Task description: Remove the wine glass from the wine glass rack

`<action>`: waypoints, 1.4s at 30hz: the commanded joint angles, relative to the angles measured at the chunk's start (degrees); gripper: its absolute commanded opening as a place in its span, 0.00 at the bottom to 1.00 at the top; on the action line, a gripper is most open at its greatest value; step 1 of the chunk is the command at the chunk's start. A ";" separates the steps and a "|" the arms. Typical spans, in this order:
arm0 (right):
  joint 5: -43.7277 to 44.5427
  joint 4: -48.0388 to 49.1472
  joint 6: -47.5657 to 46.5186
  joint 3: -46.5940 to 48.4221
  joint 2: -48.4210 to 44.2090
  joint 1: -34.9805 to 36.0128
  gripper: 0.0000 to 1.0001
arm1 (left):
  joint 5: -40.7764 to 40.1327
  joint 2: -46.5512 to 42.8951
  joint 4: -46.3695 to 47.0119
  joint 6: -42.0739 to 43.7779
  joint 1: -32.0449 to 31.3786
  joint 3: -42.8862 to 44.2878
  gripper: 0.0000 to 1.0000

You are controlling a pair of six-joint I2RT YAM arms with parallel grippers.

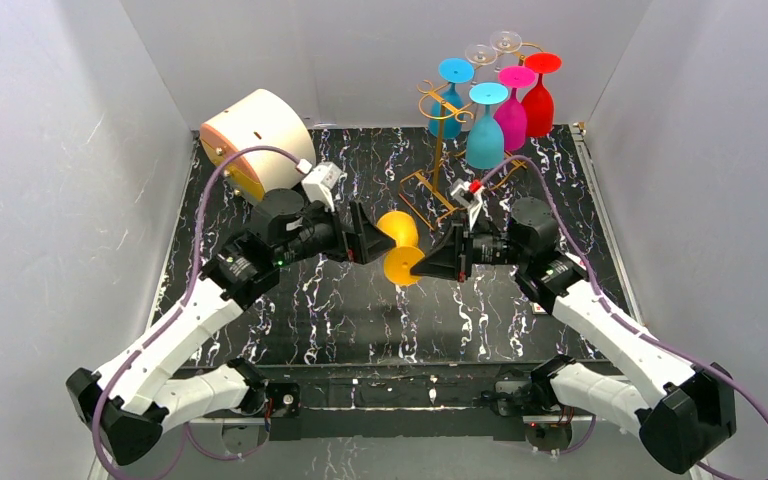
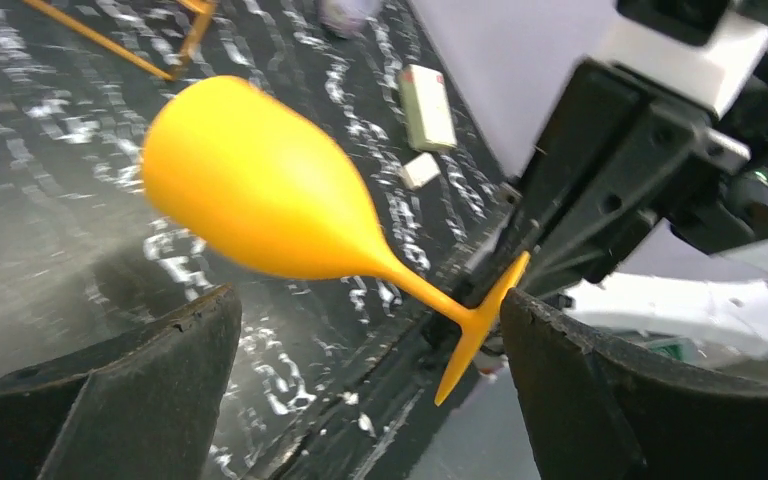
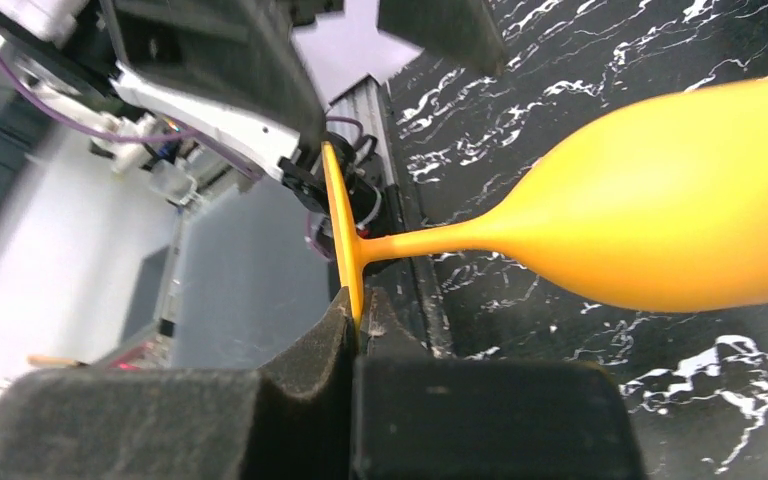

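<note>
right gripper [image 3: 355, 322] grips yellow wine glass [image 3: 660, 215]; gold rack [image 1: 437, 152] behind

7 wine glasses [image 1: 400, 247], 1 rack [image 1: 439, 150]

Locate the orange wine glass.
In the top view, the orange wine glass is mid-table, foot pinched by the right gripper, bowl by the open left gripper.

White-shelled arms [image 1: 175, 335] with black joints — purple cables [image 1: 203, 205] looping, black tool fingers [image 2: 120, 400].
</note>
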 commanded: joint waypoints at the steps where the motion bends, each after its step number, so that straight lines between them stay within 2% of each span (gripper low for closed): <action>1: 1.98 -4.31 -19.73 -1.11 -0.83 2.69 0.01 | -15.89 -1.34 -17.19 5.17 2.01 7.33 0.98; 5: 5.03 -9.61 -37.61 -2.58 -2.19 6.77 0.01 | -15.55 2.09 -25.03 6.39 7.32 12.57 0.98; 10: 8.93 -11.85 -59.90 -6.99 -7.66 11.84 0.01 | -3.56 4.23 -26.10 4.72 17.78 13.61 0.98; 13: 12.85 -12.01 -69.15 -8.90 -10.28 14.39 0.01 | 3.18 6.52 -24.97 2.97 20.15 12.90 0.98; 19: 18.41 -11.97 -79.30 -11.09 -13.43 18.19 0.01 | 8.28 10.71 -24.26 2.43 20.93 15.47 0.98; 22: 19.24 -11.63 -83.72 -11.86 -14.21 19.91 0.01 | 14.44 13.65 -25.59 5.71 21.59 18.39 0.98; 26: 19.68 -12.00 -88.47 -11.55 -14.35 21.45 0.01 | 18.42 17.25 -27.63 8.48 22.38 20.85 0.98; 28: 19.69 -14.83 -90.86 -11.03 -13.77 22.05 0.01 | 22.66 18.71 -27.20 9.22 22.39 21.39 0.98; 34: 24.20 -15.11 -96.61 -11.56 -13.43 22.85 0.01 | 30.70 19.89 -27.00 11.95 22.42 19.31 0.90; 42: 25.51 -19.25 -103.65 -9.94 -12.21 22.94 0.01 | 37.37 18.95 -27.49 16.55 22.30 15.21 0.72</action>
